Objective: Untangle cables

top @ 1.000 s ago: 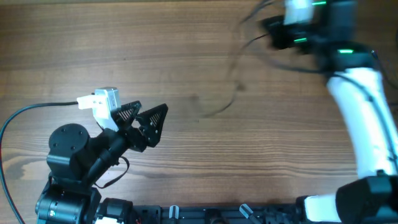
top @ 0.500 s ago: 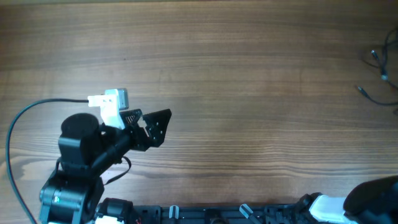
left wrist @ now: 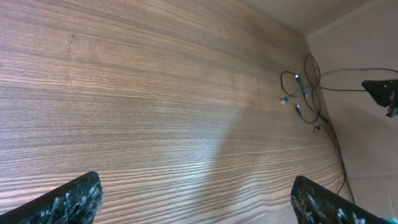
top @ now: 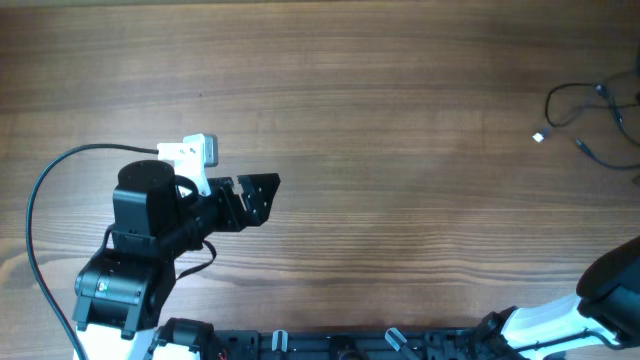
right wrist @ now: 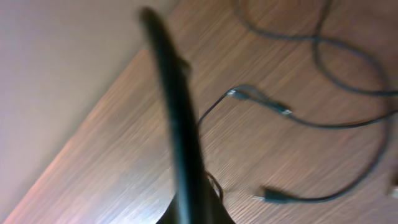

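The cables (top: 585, 115) are thin black strands with small plug ends, lying loosely looped at the far right edge of the wooden table. They also show in the left wrist view (left wrist: 305, 93) and the right wrist view (right wrist: 298, 118). My left gripper (top: 262, 195) is open and empty at the lower left, far from them; its fingertips (left wrist: 199, 193) stand wide apart. My right gripper (right wrist: 180, 162) is a blurred dark shape with fingers pressed together and a thin strand looping beside it. It shows beyond the table's right edge (left wrist: 380, 93) and is outside the overhead view.
The left arm's thick black cable (top: 40, 200) curves along the left side. The right arm's base (top: 610, 290) is at the lower right. A black rail (top: 350, 345) runs along the front edge. The table's right edge (left wrist: 339, 155) is close to the cables.
The right arm swung from the top middle out past the right edge, and the cables moved with it from the centre to the far right. The left arm shifted slightly right.
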Controlling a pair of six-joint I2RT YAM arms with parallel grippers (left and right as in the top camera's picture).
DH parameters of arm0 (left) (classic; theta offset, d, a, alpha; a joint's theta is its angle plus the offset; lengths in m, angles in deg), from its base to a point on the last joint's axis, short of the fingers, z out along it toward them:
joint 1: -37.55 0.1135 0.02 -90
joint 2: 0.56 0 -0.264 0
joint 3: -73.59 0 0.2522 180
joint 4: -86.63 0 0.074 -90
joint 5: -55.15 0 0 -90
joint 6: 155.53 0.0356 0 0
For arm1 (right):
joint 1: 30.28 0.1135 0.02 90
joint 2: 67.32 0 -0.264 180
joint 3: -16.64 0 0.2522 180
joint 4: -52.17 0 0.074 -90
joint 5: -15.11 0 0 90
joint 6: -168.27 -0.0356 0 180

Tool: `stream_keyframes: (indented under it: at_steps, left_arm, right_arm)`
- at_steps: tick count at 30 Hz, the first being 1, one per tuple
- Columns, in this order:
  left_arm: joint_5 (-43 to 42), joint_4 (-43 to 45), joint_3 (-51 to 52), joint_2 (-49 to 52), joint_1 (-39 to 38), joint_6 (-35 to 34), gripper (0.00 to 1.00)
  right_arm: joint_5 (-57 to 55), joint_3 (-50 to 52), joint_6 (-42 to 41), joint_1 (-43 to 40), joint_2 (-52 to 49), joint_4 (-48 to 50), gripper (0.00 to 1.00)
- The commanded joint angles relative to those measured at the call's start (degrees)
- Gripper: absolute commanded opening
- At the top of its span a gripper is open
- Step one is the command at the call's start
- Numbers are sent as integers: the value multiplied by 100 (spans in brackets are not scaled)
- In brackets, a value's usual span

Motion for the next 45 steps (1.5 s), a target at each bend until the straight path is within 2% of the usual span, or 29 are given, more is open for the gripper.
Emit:
stream_keyframes:
  at_steps: [1,4,13,14,15,17,21,27,31,34,39,43,45]
  left_arm:
    - [28,0,-85,0,17,160,99]
    - [28,0,-85,0,17,160,99]
    - [28,0,-85,0,17,157,99]
    - [28,4,-85,0,17,157,99]
    - [28,4,-85,0,17,157,99]
    - [26,2,-85,0,17,157,99]
    - [9,0,-85,0,17,160,100]
    - [7,-2,-85,0,17,160,100]
    - [7,-4,-85,0,17,157,99]
    - [9,-7,-85,0,17,157,100]
    - [11,-22,-85,0,17,160,100]
    - [31,-70,-85,0,17,199,100]
    - [98,-96,-85,0,17,326,100]
  right_arm:
    - [-656,0,-1001,-321,-70,140,4]
    - [-520,0,-1394,-713,-70,387,4]
    - [-365,0,-1499,-1759,-70,811,4]
    - [-409,0,-1727,-1794,-70,772,15]
    - [-452,0,-2006,-1808,-70,706,36]
    - [-498,0,-2374,-1805,-70,605,99]
    - [-669,2,-2592,-1725,-70,382,100]
    - [-1178,2,-4046,-1705,-70,-837,100]
    - [-1075,2,-4079,-1648,-70,-1158,100]
    - [-605,0,-3512,-1515,-70,-1147,100]
    - [861,2,-1773,-1062,-70,-859,100]
    - [1759,0,-332,-310,-70,-658,100]
    - [1860,0,162,96,-70,-693,100]
